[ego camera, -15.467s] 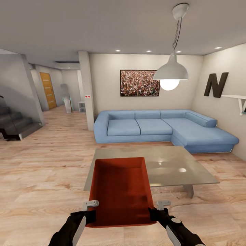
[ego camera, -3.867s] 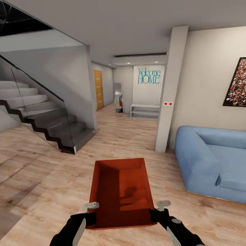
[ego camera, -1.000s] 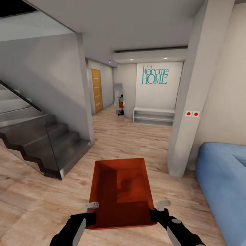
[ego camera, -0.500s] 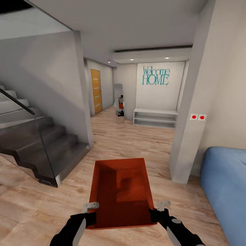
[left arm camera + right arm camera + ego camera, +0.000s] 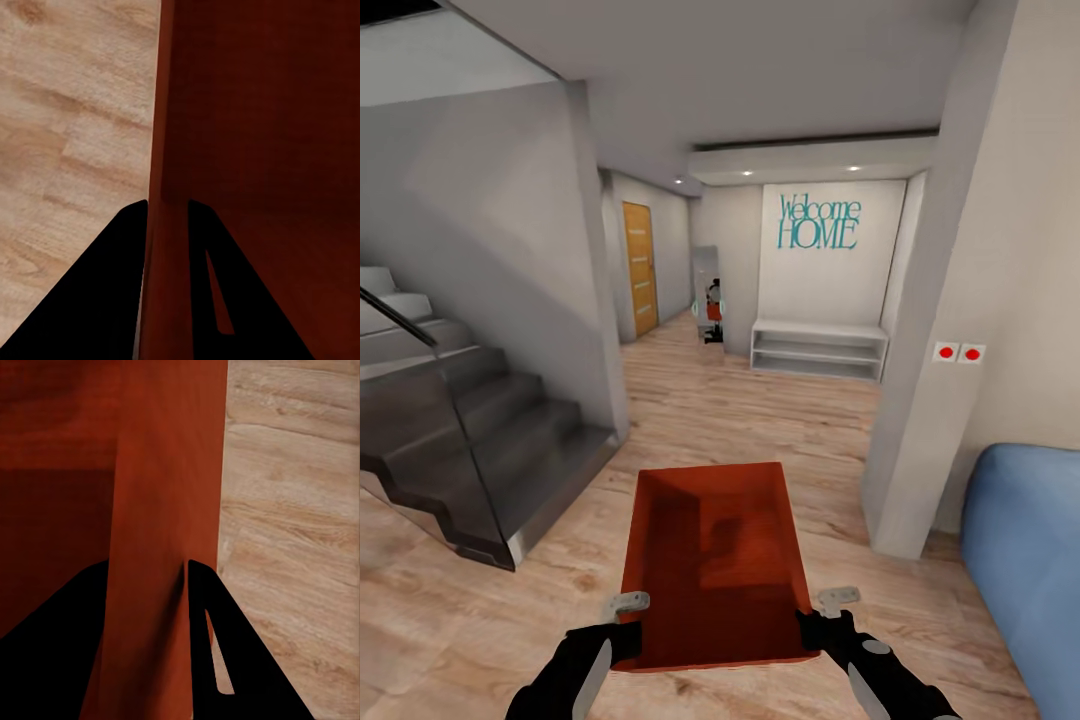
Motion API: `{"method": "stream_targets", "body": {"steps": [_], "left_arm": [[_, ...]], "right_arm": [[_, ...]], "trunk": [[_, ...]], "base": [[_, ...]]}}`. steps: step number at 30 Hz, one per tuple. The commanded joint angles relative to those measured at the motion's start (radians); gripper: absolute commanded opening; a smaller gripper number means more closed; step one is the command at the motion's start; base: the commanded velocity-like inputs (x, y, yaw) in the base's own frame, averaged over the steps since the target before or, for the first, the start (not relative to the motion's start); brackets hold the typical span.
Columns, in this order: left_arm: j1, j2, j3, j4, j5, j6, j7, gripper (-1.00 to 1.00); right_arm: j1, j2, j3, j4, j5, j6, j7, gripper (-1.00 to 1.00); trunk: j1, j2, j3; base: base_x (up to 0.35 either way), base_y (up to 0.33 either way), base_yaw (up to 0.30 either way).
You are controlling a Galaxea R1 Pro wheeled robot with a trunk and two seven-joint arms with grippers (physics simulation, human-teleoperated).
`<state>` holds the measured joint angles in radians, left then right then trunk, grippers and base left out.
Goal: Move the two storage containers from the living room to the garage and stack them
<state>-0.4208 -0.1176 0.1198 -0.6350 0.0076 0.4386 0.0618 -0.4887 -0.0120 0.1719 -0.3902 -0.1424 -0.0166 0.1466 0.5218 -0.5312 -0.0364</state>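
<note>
Both grippers clamp one orange-red storage container (image 5: 714,565): the left gripper (image 5: 628,622) pinches its left wall, the right gripper (image 5: 822,618) its right wall, near the closest corners. It sits level above the wood plank floor (image 5: 740,420), open side up, long axis pointing straight ahead toward the hallway.

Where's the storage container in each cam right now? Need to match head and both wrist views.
Head view: storage container low centre, held at its near corners by the left gripper and right gripper, above the wood floor.
Left wrist view: its side wall runs up between the fingers, interior beside it.
Right wrist view: its other side wall sits between the fingers.
Shared landmark: the wood floor planks.
</note>
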Motion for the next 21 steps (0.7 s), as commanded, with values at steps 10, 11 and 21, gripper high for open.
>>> {"method": "stream_targets", "body": {"steps": [10, 11, 21], "left_arm": [[-0.001, -0.001, 0.0, -0.003, -0.049, -0.049, 0.032, -1.0], [-0.001, -0.001, 0.0, -0.003, -0.049, -0.049, 0.032, -1.0], [-0.001, -0.001, 0.0, -0.003, -0.049, -0.049, 0.032, -1.0]], "right_arm": [[-0.001, -0.002, 0.024, 0.004, -0.008, -0.002, -0.001, -1.0], [-0.001, -0.002, 0.025, 0.004, -0.008, -0.002, -0.001, -1.0], [-0.001, -0.002, 0.025, 0.004, -0.008, -0.002, -0.001, -1.0]], "trunk": [[0.001, -0.002, -0.001], [0.001, -0.002, -0.001], [0.001, -0.002, -0.001]], "base": [[0.323, 0.0, -0.005], [0.323, 0.0, 0.0], [0.323, 0.0, 0.0]]}}
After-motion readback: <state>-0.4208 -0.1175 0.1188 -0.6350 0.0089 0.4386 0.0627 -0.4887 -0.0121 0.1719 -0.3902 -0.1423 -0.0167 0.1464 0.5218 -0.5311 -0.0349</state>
